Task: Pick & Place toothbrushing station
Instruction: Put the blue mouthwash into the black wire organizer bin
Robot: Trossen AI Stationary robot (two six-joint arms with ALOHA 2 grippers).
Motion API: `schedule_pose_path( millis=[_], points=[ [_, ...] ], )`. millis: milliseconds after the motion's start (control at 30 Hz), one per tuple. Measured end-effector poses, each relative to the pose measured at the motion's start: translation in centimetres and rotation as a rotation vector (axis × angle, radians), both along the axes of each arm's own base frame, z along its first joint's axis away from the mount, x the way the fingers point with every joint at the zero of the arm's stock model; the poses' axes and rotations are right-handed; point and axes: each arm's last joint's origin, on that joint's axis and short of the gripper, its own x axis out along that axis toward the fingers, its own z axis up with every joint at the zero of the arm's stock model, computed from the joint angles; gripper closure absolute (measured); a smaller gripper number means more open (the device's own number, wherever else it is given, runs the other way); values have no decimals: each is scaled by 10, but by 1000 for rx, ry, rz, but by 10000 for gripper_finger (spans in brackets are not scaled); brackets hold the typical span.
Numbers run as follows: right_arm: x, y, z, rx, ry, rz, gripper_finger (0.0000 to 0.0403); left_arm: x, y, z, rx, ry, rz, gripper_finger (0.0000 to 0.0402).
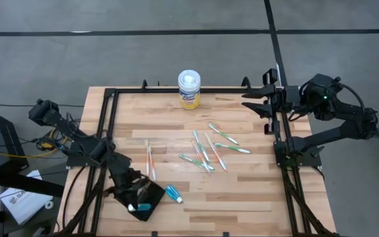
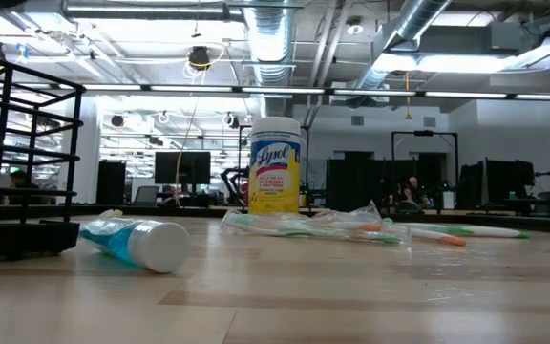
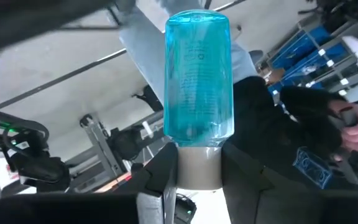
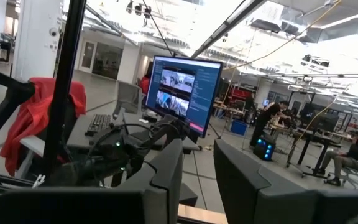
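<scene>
Looking past the left gripper (image 3: 199,169), I see its two fingers (image 3: 160,177) part-way closed on the pale cap of a blue bottle (image 3: 199,74), one finger pressed to each side of the cap. There is fine print on the bottle's clear blue body, but I cannot read it. From above, that gripper (image 1: 137,195) is held well above the toothbrushing station (image 1: 154,194), a small black box near the table's front-left corner, with the held bottle showing at the box's front edge. Just beside the station, a second blue bottle (image 1: 174,193) lies on its side on the wooden table (image 1: 255,197), its white cap towards the low camera (image 2: 137,242). Wrapped toothbrushes (image 1: 206,150) are scattered across the middle of the table, and two more (image 1: 150,160) lie side by side nearer the station. At the far edge stands a white-lidded canister (image 2: 275,164) whose yellow label reads "Lysol". The right gripper (image 1: 258,99) waits at the table's far-right edge, well apart from everything; its own camera shows its fingers (image 4: 166,180) standing a little apart with nothing between them, and a lit monitor (image 4: 183,87) in the room beyond.
</scene>
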Motion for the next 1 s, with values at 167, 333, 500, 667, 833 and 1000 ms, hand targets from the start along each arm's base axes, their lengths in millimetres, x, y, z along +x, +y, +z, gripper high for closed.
schedule_pose_path(
  millis=[167,333,500,667,833,1000],
  points=[
    [0,0,-1,0,8,-1,320,-9,12,-12,29,34,39,317],
    [0,0,-2,0,18,-1,320,-15,16,-21,69,23,110,317],
    [1,0,-2,1,21,-4,320,-15,14,-22,85,27,159,317],
    [1,-1,-2,7,20,-18,320,-17,11,-21,79,28,144,317],
    [0,-6,-2,23,16,-60,320,-21,6,-21,71,31,107,317],
    [0,-9,-1,49,7,-73,320,-23,4,-24,83,40,96,317]
  ],
)
